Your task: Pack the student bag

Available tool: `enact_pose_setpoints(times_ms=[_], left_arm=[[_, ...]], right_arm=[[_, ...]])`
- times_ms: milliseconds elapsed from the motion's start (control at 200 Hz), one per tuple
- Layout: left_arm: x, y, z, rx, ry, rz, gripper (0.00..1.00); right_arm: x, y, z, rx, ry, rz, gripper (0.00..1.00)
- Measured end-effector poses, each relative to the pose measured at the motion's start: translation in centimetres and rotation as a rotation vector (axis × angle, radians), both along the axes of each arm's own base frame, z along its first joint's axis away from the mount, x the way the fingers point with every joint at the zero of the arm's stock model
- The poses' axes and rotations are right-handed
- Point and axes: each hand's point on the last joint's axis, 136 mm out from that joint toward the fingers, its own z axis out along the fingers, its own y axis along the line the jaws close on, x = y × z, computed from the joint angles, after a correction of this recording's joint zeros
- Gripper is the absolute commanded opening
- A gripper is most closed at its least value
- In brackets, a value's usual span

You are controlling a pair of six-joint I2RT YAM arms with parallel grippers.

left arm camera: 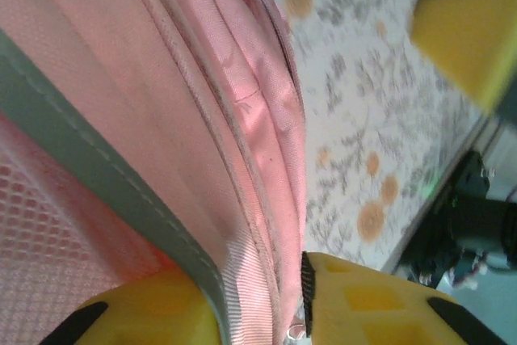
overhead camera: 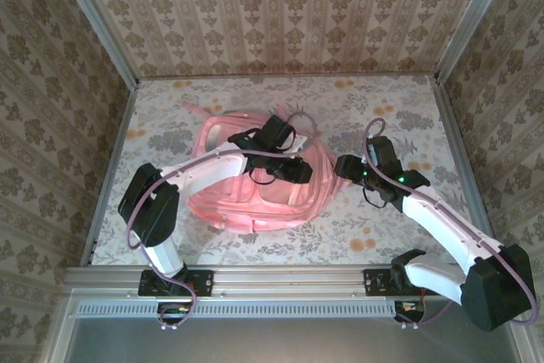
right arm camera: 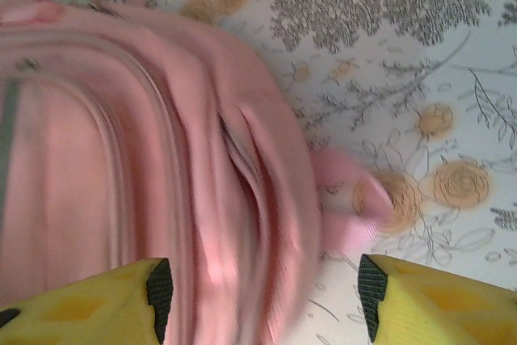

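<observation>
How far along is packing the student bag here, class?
Done: nothing I can confirm; the student bag lies on the table, its inside hidden. In hand: the left gripper straddles a bag seam, grip unclear; the right gripper stands open at the bag's edge. Left: the packing itself, as far as visible.

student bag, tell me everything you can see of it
The student bag is a large pink fabric backpack lying flat on the flowered table, pocket side up, with piped seams, a grey strip and pink mesh. The left gripper sits on it, a seam between its fingers; the right gripper hovers open over its edge.
</observation>
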Motion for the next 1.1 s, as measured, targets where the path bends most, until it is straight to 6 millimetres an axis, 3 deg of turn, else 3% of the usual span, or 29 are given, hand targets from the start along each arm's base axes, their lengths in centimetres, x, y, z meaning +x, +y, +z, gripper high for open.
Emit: enact_pose_setpoints(times_ms=[95, 240, 320, 385, 425, 495, 610, 745, 870, 965, 1100], left_arm=[[-1.5, 2.0, 1.8, -0.009, -0.025, 0.004, 0.62], [-0.8, 8.3, 8.2, -0.104, -0.161, 0.169, 0.71], [-1.4, 11.5, 10.6, -0.145, -0.23, 0.265, 0.69], [-2.5, 13.8, 10.7, -0.15, -0.243, 0.339, 0.61], [-3.5, 15.5, 9.7, -0.133, -0.237, 0.382, 0.53], [-5.1, 18.2, 7.3, -0.085, -0.194, 0.463, 0.26], [-7.9, 21.3, 2.4, -0.007, -0.076, 0.558, 0.0], [-10.8, 23.2, -2.4, 0.097, 0.056, 0.588, 0.0], [-12.1, 24.1, -4.2, 0.154, 0.112, 0.599, 0.0], [-11.8, 24.4, -5.7, 0.218, 0.145, 0.622, 0.0], [-9.3, 24.3, -8.4, 0.321, 0.213, 0.693, 0.0]], right_arm=[[1.1, 0.4, 0.2, -0.004, 0.01, 0.011, 0.7], [2.9, 1.3, -0.8, -0.006, 0.054, 0.037, 0.71], [3.6, 1.6, -1.9, -0.004, 0.09, 0.044, 0.7], [4.1, 1.8, -2.9, -0.003, 0.121, 0.044, 0.69], [4.5, 1.8, -3.6, -0.002, 0.136, 0.042, 0.68], [4.8, 1.6, -4.7, -0.002, 0.161, 0.033, 0.68], [5.2, 1.3, -5.9, -0.009, 0.196, 0.014, 0.68], [5.9, 1.0, -6.0, -0.021, 0.197, -0.013, 0.68], [6.6, 0.8, -6.4, -0.025, 0.206, -0.033, 0.67], [6.8, 1.0, -7.4, -0.021, 0.227, -0.029, 0.67], [6.9, 1.3, -8.1, -0.004, 0.234, -0.022, 0.66]])
